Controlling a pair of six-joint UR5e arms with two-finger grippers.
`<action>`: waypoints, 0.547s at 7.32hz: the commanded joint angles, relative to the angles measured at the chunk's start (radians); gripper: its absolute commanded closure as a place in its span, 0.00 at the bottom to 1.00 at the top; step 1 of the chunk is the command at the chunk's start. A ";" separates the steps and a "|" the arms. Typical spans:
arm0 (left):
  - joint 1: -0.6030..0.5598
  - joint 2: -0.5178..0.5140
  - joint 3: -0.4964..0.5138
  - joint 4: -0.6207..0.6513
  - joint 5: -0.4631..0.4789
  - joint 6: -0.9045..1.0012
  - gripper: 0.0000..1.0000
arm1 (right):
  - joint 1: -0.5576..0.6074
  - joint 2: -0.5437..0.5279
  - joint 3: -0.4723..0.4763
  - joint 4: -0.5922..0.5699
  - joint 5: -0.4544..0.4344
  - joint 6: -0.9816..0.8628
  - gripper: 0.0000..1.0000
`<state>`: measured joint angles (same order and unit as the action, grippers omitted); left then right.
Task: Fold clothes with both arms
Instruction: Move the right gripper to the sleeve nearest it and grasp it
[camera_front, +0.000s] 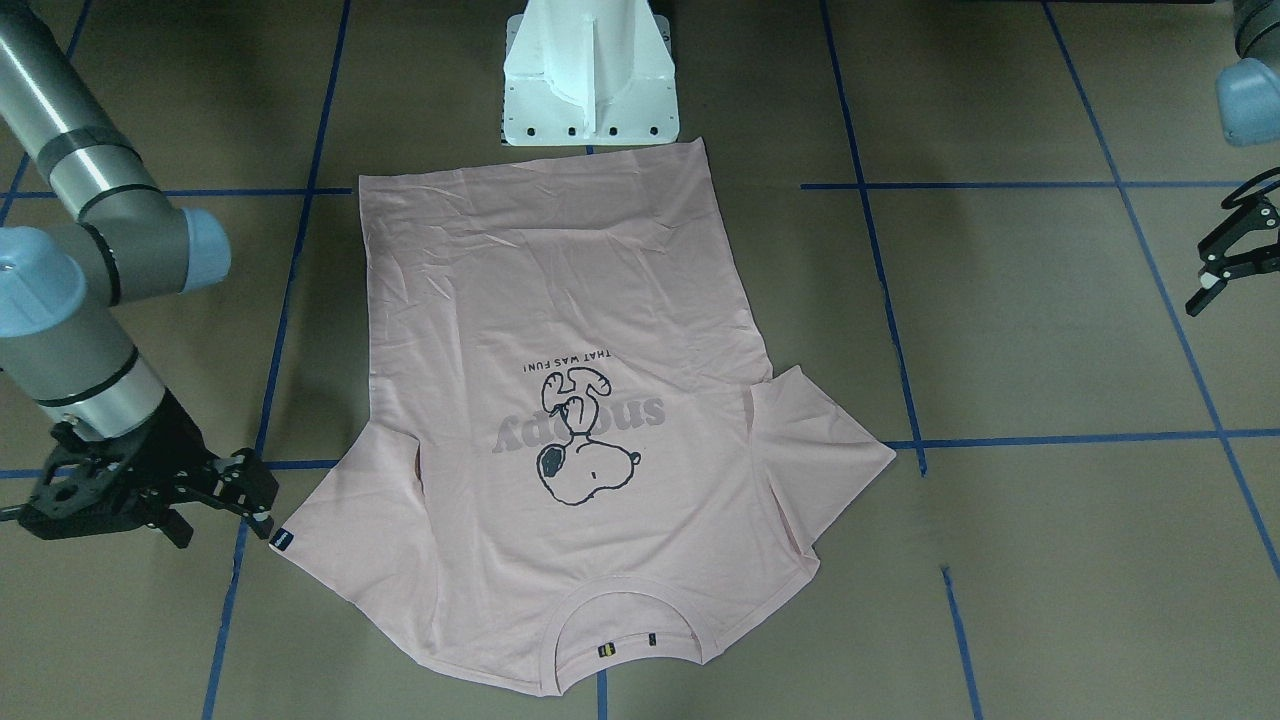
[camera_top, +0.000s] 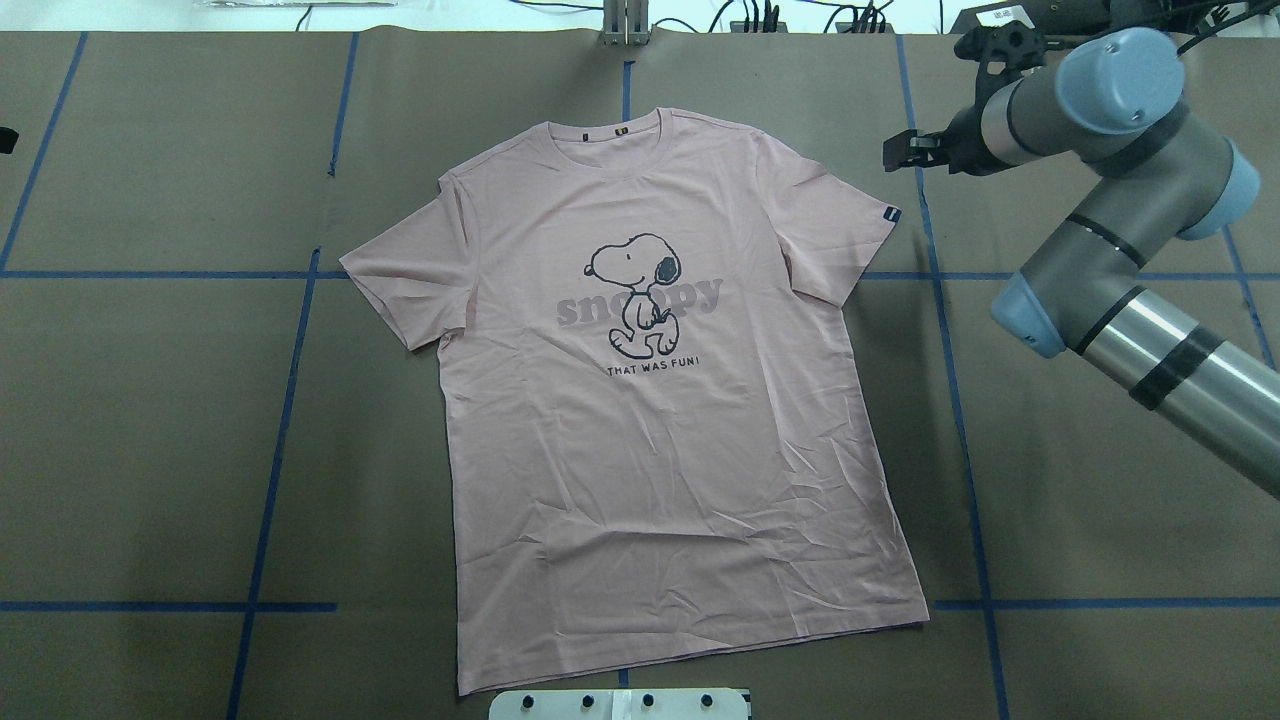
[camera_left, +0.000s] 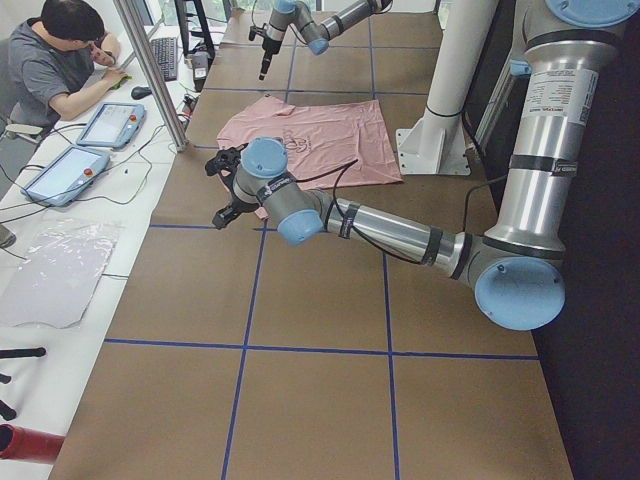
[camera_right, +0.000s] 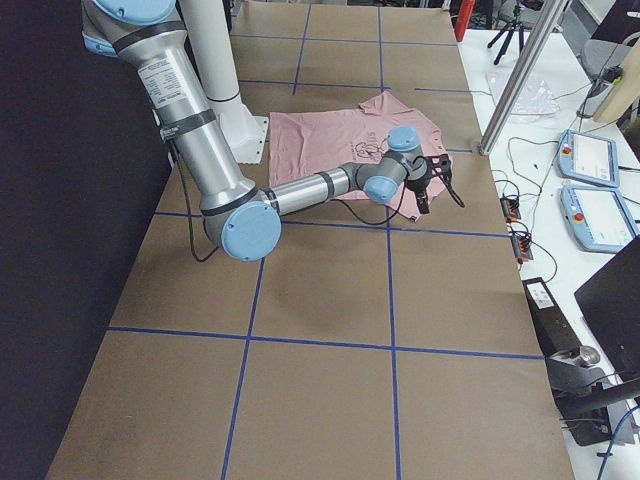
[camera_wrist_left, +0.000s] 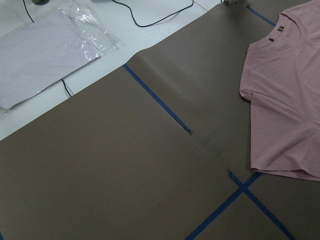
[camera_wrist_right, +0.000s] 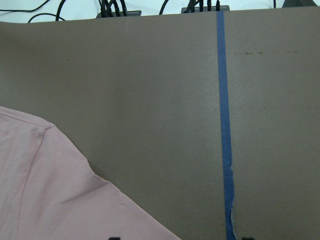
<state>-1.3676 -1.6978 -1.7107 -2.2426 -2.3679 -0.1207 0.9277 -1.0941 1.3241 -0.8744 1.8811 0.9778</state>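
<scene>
While nothing is gripped yet, the right hand (camera_front: 235, 497) sits low with jaws spread and empty. It is just beside the sleeve (camera_top: 835, 225) carrying a small dark tag (camera_top: 890, 213), at about 2 o'clock of the T-shirt (camera_top: 650, 430) in the overhead view. It looks lined up to pinch that sleeve or shoulder edge, and is not touching cloth as far as I can tell. Left hand (camera_front: 1215, 268) is also spread and empty, well apart from the shirt, out around 9 to 10 o'clock near the tabletop (camera_top: 150, 450) edge. Its wrist view sees the other sleeve (camera_wrist_left: 280, 145) from a distance. Shirt lies flat, print up, both sleeves spread. Neck (camera_top: 620, 135) is at 12 o'clock, hem at 6 o'clock just short of the white pedestal base (camera_top: 620, 703). Light creases on the lower half. Judgement: no fold begun. The shirt is laid open so each arm can take a matching side, and the left needs to close in before a two-arm lift works.
</scene>
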 joint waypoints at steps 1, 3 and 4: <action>0.002 0.000 -0.001 0.000 0.001 0.000 0.00 | -0.053 0.010 -0.075 0.073 -0.066 0.041 0.24; 0.001 0.000 -0.004 0.000 -0.001 0.000 0.00 | -0.075 0.010 -0.106 0.097 -0.106 0.042 0.30; 0.001 0.000 -0.003 0.000 0.001 0.000 0.00 | -0.079 0.011 -0.108 0.097 -0.115 0.044 0.31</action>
<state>-1.3665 -1.6981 -1.7137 -2.2427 -2.3676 -0.1212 0.8590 -1.0842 1.2259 -0.7833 1.7873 1.0192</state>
